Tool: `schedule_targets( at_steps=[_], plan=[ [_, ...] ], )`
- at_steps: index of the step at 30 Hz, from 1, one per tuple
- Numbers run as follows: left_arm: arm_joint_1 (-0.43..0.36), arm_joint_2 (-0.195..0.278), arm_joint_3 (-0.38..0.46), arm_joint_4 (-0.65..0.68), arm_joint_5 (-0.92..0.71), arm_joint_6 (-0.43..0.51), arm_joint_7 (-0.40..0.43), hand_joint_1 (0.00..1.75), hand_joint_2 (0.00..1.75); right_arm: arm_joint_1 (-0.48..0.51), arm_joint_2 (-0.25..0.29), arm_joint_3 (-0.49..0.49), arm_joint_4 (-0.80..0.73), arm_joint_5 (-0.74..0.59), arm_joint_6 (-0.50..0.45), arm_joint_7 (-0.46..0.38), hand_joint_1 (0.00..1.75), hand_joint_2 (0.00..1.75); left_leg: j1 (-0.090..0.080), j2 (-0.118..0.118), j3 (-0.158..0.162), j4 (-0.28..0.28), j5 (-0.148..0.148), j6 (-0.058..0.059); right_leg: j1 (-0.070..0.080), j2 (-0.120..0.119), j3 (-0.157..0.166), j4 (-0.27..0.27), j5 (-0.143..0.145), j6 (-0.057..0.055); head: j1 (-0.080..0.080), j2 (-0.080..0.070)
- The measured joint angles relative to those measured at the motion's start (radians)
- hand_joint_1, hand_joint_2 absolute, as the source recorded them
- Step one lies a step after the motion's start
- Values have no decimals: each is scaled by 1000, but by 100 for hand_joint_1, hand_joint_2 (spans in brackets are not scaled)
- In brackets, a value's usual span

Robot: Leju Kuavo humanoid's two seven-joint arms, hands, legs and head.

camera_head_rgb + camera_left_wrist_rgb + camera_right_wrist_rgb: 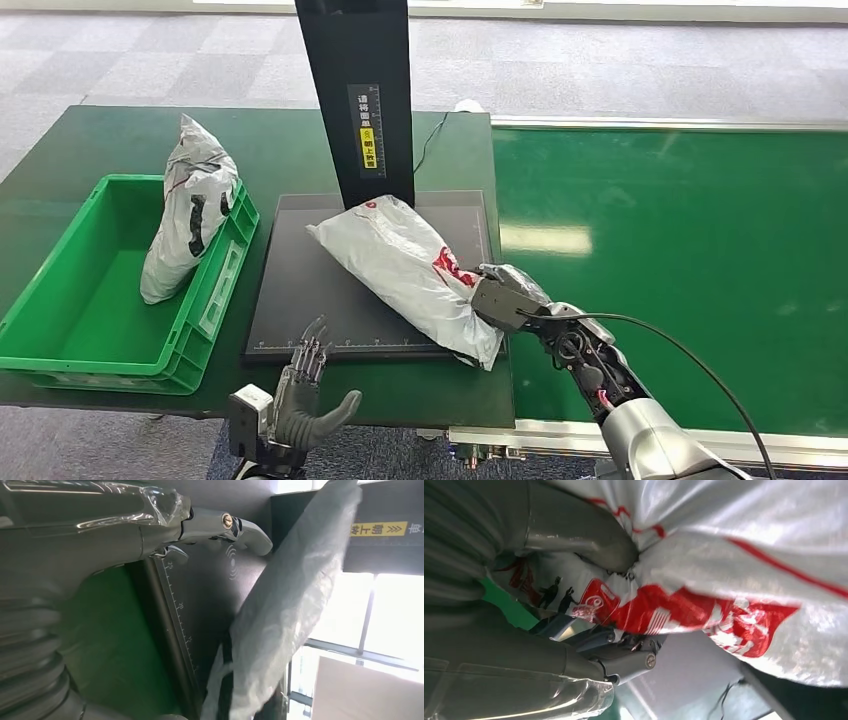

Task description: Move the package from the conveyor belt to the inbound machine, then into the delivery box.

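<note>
Over scanner plate [300, 300] mid-tabletop: package [405, 265] tilted, right robot hand [505, 298] pinching it. Left robot hand [305, 385] spread, empty. Remaining: set-down on plate, then transfer to green box [60, 330] at left edge.

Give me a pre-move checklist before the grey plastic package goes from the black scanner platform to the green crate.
1. Right hand grips the grey plastic package with red print: ok.
2. Package lies on the black scanner platform: not yet.
3. Label faces the scanner: cannot tell.
4. Left hand is open, clear of the package: ok.
5. Green plastic crate has free floor beside the grey bag leaning inside: ok.
</note>
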State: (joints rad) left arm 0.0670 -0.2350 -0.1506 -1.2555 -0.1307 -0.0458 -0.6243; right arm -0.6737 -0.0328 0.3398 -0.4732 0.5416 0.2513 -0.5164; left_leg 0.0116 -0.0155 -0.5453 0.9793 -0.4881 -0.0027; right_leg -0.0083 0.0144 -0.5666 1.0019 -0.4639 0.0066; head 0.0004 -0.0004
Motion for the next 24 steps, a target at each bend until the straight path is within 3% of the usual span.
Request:
schedule_targets(
  at_steps=[6,9,13,20,24],
  plan=[
    [20,0,0,-19,1,8,8,0,175,-3,21,-29,0,-110,-216,-34,0,175,0,0,0,0,0,0,0,0,0,0,0,0,0,0],
    [26,0,0,-25,1,18,8,0,175,6,35,-68,-20,-172,-263,-88,0,175,0,0,0,0,0,0,0,0,-1,0,0,0,0,0],
    [33,0,0,-29,3,34,6,0,175,87,44,-126,-155,-319,-245,-167,0,175,0,-1,-1,0,0,0,0,-1,-1,0,0,0,0,0],
    [41,7,1,-29,16,52,-3,0,175,304,48,-176,-485,-475,-194,-182,0,175,0,-1,-2,0,0,0,0,-1,-2,0,-1,0,0,0],
    [43,10,1,-29,17,55,-6,0,175,372,52,-187,-593,-497,-186,-184,0,175,0,0,-2,0,0,0,0,0,-2,0,0,0,0,0]
  ],
)
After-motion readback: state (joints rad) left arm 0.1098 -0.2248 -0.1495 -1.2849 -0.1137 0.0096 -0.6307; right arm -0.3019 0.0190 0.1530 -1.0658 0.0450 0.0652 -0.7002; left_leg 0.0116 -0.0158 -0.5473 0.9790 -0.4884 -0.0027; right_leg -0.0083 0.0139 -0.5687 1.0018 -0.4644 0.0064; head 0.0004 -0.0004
